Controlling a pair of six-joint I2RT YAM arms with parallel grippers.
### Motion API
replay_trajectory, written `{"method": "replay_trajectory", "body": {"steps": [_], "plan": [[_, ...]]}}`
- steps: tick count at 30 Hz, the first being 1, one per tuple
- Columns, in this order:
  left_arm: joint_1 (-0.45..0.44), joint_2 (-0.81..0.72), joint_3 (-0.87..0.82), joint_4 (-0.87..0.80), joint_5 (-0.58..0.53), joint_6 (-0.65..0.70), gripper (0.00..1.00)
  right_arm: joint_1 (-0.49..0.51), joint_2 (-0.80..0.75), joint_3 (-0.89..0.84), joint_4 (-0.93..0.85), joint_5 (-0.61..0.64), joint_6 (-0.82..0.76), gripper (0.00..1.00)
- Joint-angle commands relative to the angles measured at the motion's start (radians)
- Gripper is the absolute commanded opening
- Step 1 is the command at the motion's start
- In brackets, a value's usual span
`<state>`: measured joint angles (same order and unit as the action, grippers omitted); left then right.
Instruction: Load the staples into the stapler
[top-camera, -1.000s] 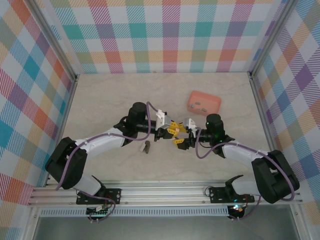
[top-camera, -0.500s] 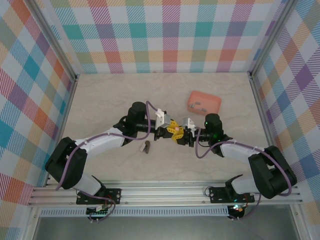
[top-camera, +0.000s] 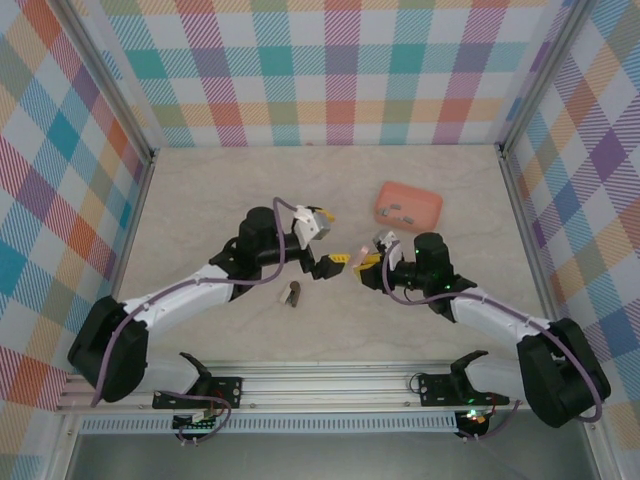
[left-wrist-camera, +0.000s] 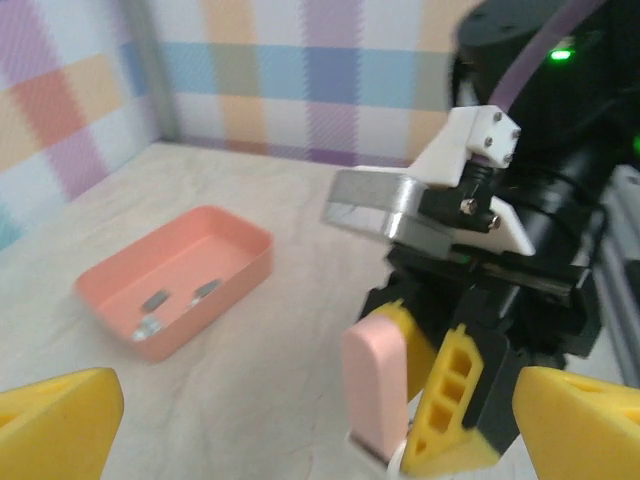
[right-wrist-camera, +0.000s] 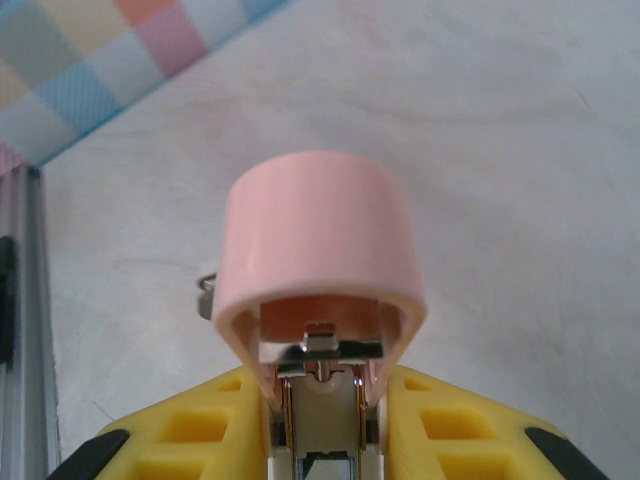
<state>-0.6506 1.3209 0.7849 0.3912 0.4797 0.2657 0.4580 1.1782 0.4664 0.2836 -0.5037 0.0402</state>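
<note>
Left gripper (top-camera: 333, 263): jaws released, spread wide.
Right gripper (top-camera: 368, 266): jaws clenched on pink stapler (right-wrist-camera: 318, 240), middle of desk (top-camera: 200, 210).
Staples (left-wrist-camera: 170, 305): lying in orange tray (left-wrist-camera: 245, 240), 1 o'clock from stapler, well apart.

Your left arm (top-camera: 185, 292) and right arm (top-camera: 495, 312) wear white shells between bulky black joint housings, with a purple cable (left-wrist-camera: 590, 15) looped along each and black mounting feet (top-camera: 205, 385) at the base. The fingers (right-wrist-camera: 195, 435) are yellow plastic with boxy cut-outs and black-edged tips. On the right wrist you have a white bracket (left-wrist-camera: 480, 150) with small screws, a silver plate (left-wrist-camera: 375, 205) and a green light (left-wrist-camera: 560, 53).
</note>
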Motion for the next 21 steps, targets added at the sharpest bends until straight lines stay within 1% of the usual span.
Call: {"method": "replay_trajectory", "body": {"steps": [1,4,5,7,9,10,12,15,18,21], "plan": [[0.011,-0.065,-0.082,0.030,-0.311,-0.194,1.00,0.026,-0.027,0.059,-0.204,0.215,0.198,0.28],[0.012,-0.121,-0.123,-0.046,-0.501,-0.307,1.00,0.053,0.008,0.109,-0.302,0.377,0.353,0.27],[0.012,-0.136,-0.134,-0.070,-0.546,-0.324,1.00,0.059,0.025,0.131,-0.335,0.402,0.392,0.27],[0.014,-0.166,-0.158,-0.121,-0.688,-0.409,1.00,0.086,0.083,0.194,-0.419,0.477,0.448,0.27],[0.018,-0.190,-0.169,-0.187,-0.774,-0.491,1.00,0.125,0.139,0.255,-0.488,0.545,0.471,0.25],[0.021,-0.201,-0.170,-0.215,-0.776,-0.510,1.00,0.142,0.170,0.284,-0.522,0.595,0.496,0.25],[0.024,-0.213,-0.169,-0.268,-0.767,-0.531,1.00,0.155,0.223,0.328,-0.573,0.645,0.539,0.25],[0.025,-0.218,-0.160,-0.354,-0.797,-0.607,1.00,0.163,0.303,0.391,-0.647,0.707,0.601,0.25],[0.025,-0.212,-0.153,-0.421,-0.794,-0.632,1.00,0.180,0.352,0.431,-0.677,0.763,0.623,0.25],[0.025,-0.207,-0.151,-0.470,-0.814,-0.634,1.00,0.198,0.380,0.444,-0.684,0.804,0.634,0.26]]}}
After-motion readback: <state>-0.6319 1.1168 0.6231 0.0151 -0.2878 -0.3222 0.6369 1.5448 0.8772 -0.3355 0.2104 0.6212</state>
